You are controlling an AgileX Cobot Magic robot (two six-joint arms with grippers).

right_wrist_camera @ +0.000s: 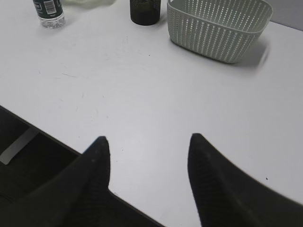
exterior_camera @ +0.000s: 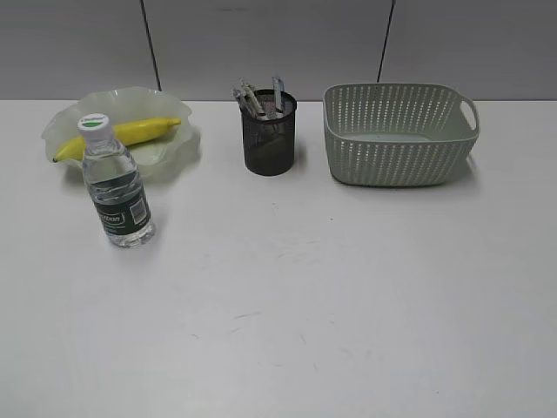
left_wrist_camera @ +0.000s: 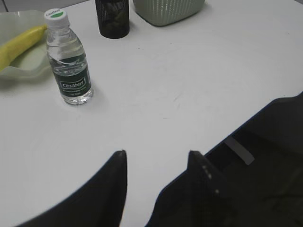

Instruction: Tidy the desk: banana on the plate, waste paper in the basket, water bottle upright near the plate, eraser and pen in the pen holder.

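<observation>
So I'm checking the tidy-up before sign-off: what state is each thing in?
Yellow curved banana: lying on the pale green ruffled glass plate.
Clear plastic water bottle: upright, capped, beside the plate.
Black mesh pen holder: upright, items inside.
Grey-green perforated basket: upright.
Left gripper: open, empty.
Right gripper: open, empty.

Wall behind the desk: grey panels, split by two thin dark seams, both slightly slanted. It meets the desk's far edge in a straight line. Light is even and diffuse; shadows are soft and short. Below the desk's near edge, both wrist views show only dark space with a pale strip.
</observation>
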